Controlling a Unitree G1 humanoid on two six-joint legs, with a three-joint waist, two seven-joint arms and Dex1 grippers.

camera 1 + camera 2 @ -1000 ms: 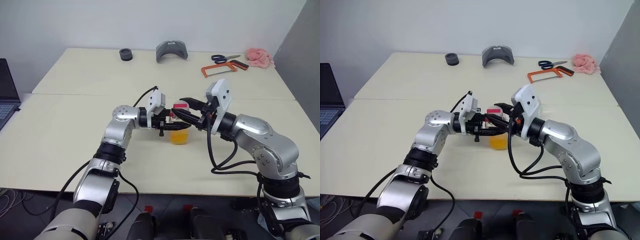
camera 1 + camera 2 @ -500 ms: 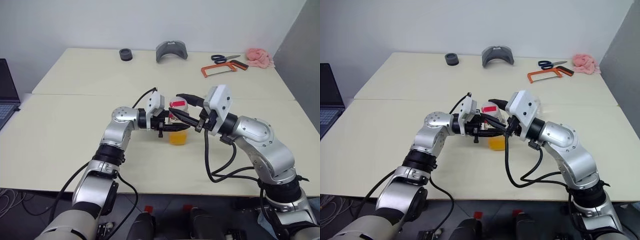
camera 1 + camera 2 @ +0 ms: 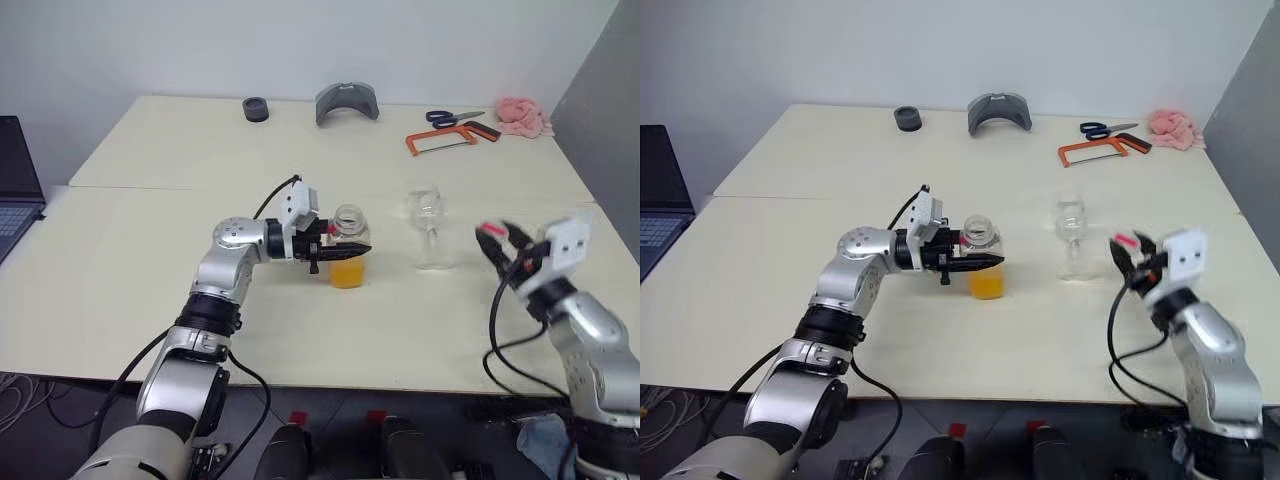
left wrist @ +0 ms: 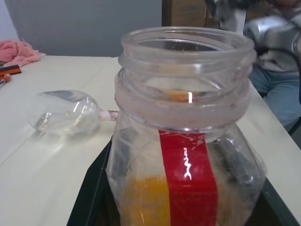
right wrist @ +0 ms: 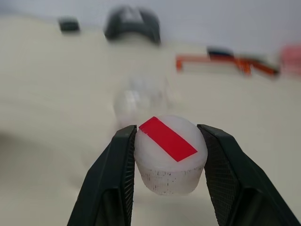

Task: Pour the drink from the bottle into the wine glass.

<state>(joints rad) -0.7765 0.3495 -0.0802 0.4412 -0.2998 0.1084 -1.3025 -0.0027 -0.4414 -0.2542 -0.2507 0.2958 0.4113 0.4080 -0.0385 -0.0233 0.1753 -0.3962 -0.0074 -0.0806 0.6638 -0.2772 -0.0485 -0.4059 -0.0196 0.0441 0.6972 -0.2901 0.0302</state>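
One bottle (image 3: 348, 245) of orange drink (image 3: 347, 272) and one wine glass (image 3: 427, 222) stood on the desk (image 3: 150, 260). The left gripper (image 3: 340, 250) had its jaws clamped on the bottle. The right gripper (image 5: 167, 162) had its jaws clamped on the single white cap (image 5: 170, 154).

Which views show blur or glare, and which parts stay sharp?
Right wrist view: the white cap with its red strip, clamped between the right gripper's fingers, is sharp, while the table behind is smeared. Left wrist view: a small glare spot sits on the bottle; the wine glass looks soft. Left eye view: the right gripper is slightly blurred.
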